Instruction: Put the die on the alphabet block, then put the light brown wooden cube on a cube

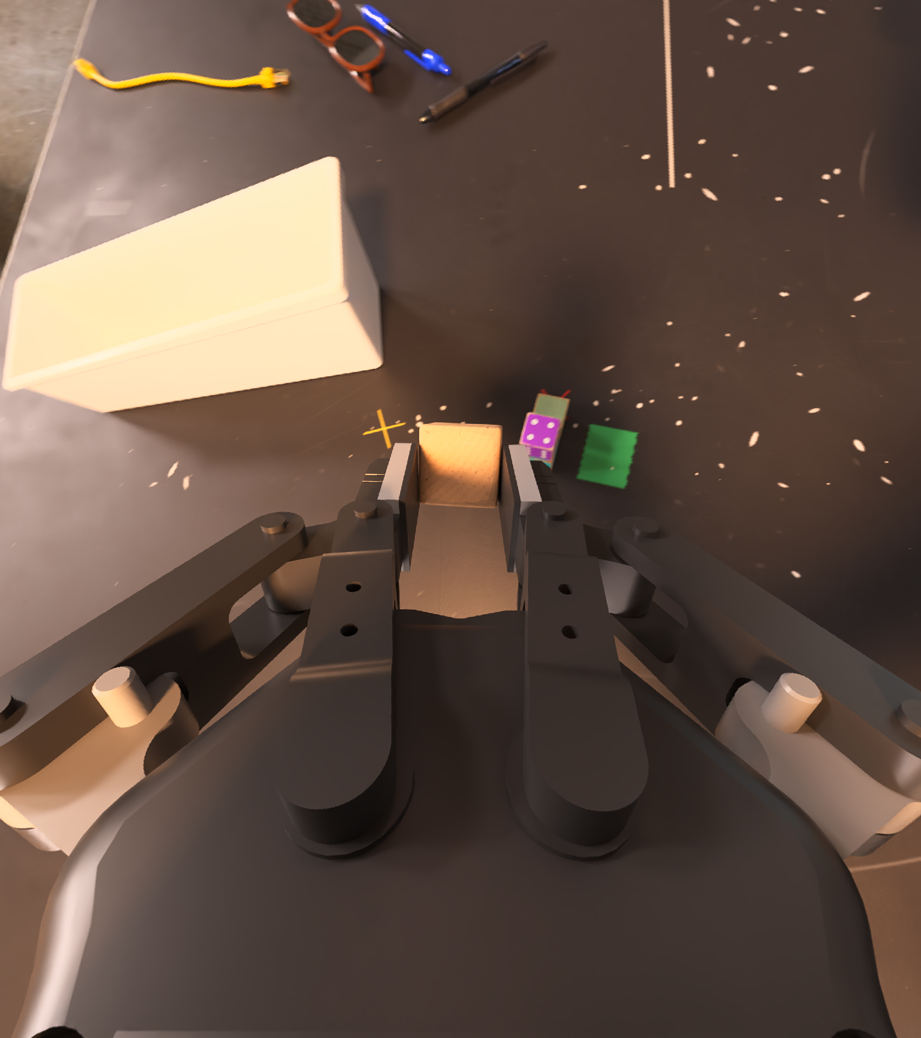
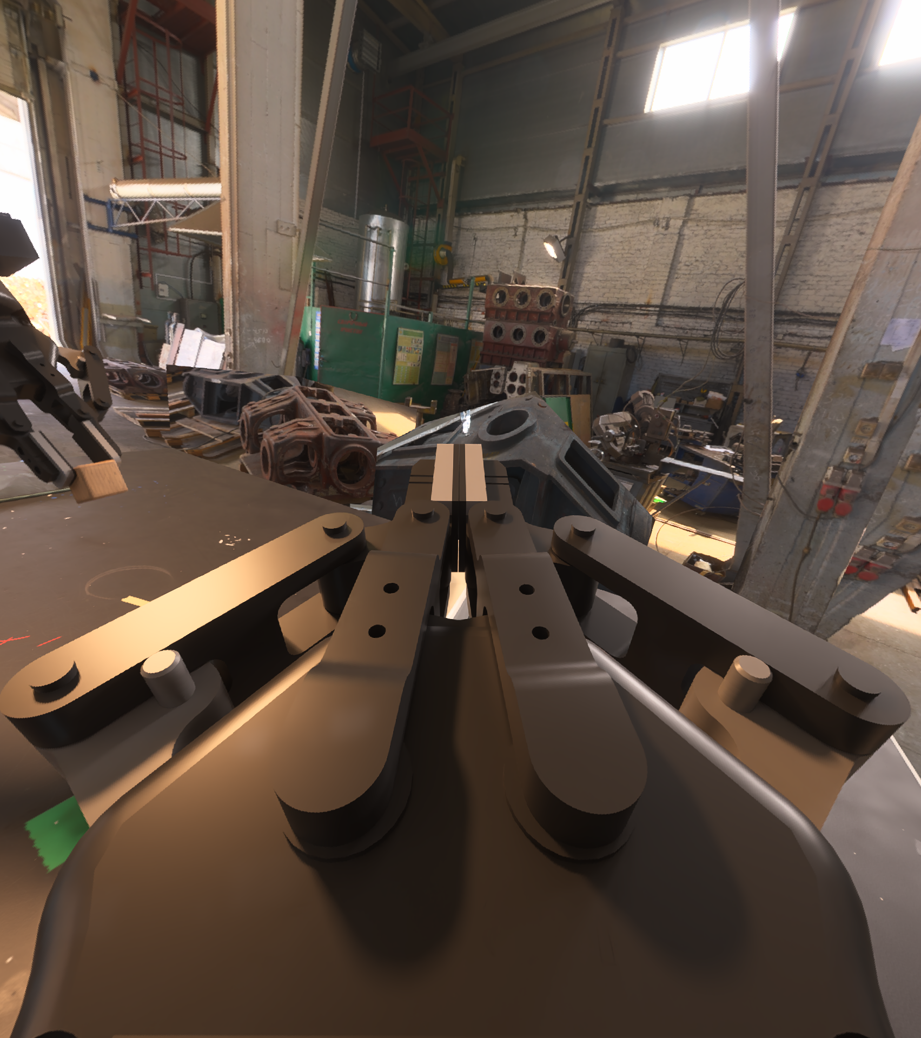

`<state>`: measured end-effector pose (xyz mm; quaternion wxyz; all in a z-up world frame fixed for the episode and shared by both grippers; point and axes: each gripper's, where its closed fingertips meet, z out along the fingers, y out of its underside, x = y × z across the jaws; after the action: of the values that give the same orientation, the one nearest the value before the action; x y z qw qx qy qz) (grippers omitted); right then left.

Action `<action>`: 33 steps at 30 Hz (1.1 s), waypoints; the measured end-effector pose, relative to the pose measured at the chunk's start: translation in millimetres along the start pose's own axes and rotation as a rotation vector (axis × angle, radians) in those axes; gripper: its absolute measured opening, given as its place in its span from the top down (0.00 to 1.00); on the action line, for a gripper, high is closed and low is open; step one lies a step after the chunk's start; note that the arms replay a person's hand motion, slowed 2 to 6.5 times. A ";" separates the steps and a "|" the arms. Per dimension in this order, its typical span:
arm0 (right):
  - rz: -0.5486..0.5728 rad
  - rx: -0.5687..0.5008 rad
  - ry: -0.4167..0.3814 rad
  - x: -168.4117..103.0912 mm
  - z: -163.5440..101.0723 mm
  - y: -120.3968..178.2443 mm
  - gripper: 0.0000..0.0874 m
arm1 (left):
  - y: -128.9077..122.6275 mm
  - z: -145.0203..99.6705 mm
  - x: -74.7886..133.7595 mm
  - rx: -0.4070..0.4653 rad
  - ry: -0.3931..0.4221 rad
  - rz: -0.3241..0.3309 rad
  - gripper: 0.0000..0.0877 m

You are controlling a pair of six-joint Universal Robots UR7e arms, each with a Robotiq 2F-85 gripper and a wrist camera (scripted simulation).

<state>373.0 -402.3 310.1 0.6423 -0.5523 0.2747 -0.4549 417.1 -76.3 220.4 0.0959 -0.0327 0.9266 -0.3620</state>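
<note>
My left gripper [image 1: 459, 466] is shut on the light brown wooden cube [image 1: 461, 463] and holds it above the dark table [image 1: 615, 269]. Below and just right of it, the magenta die [image 1: 540, 431] sits on top of the greenish alphabet block [image 1: 552, 405]. The right wrist view shows the left gripper [image 2: 88, 472] with the wooden cube [image 2: 100, 480] at far left, clear of the tabletop. My right gripper [image 2: 458, 472] is shut and empty, raised and pointing past the table's edge.
A cream lidded box [image 1: 188, 292] stands left of the cube. A green patch [image 1: 607, 456] lies right of the die stack; its corner shows in the right wrist view [image 2: 56, 831]. A yellow cable [image 1: 182, 78], glasses [image 1: 340, 42] and two pens [image 1: 480, 81] lie at the far side.
</note>
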 end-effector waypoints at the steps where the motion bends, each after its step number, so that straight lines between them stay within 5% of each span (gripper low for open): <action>1: 0.000 0.000 -0.002 -0.6 0.3 0.1 1.00 | -3.5 6.6 6.3 -0.003 0.018 0.010 0.70; 9: 0.009 0.010 -0.018 -5.0 1.4 -1.8 1.00 | -16.3 62.5 48.3 -0.052 0.133 0.085 0.70; 19: 0.011 0.021 -0.030 -9.3 0.8 -4.9 1.00 | -7.8 120.7 68.3 -0.149 0.170 0.188 0.70; 33: 0.002 0.033 -0.028 -9.7 -2.9 -9.7 1.00 | 4.2 163.8 72.5 -0.227 0.222 0.165 0.70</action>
<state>363.6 -394.8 317.3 0.6556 -0.5478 0.2586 -0.4508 379.2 -191.5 88.5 0.0181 0.0732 0.9660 -0.2474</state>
